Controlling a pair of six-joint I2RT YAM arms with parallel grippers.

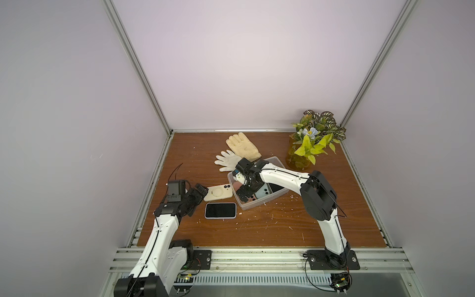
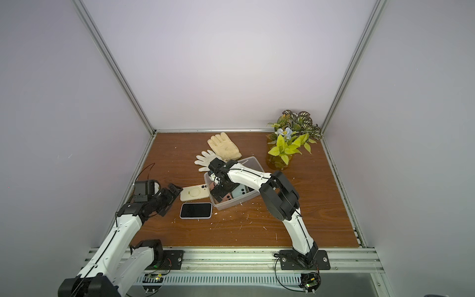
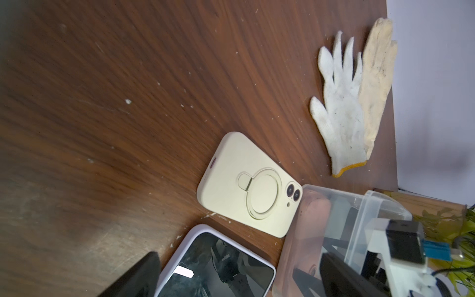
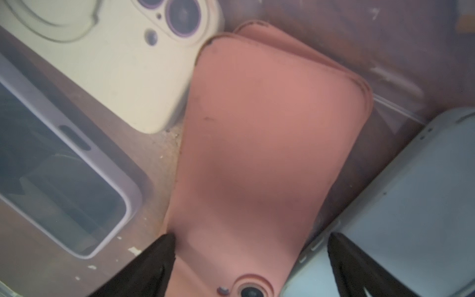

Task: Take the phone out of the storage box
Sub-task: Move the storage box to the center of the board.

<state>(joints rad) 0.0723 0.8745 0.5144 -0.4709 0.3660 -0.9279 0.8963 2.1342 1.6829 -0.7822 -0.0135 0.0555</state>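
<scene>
The clear storage box [image 1: 273,160] [image 2: 232,203] stands mid-table with several phones in it. My right gripper [image 1: 242,186] [image 4: 253,246] reaches down into it, open. Its fingers straddle the camera end of a pink phone [image 4: 257,141] that lies back up. A light blue phone [image 4: 411,205] [image 1: 263,191] lies beside it, and a black one [image 1: 276,187] is partly under my arm. Left of the box, a cream phone [image 1: 218,192] [image 3: 246,185] lies back up and a lavender-cased phone [image 1: 220,210] [image 3: 218,267] lies screen up. My left gripper [image 1: 198,200] [image 3: 236,272] hangs open and empty by the lavender phone.
Two work gloves, a white one [image 1: 227,160] and a cream one [image 1: 243,146], lie just behind the box. A potted plant [image 1: 308,144] stands at the back right. Metal frame rails border the wooden table [image 1: 282,226].
</scene>
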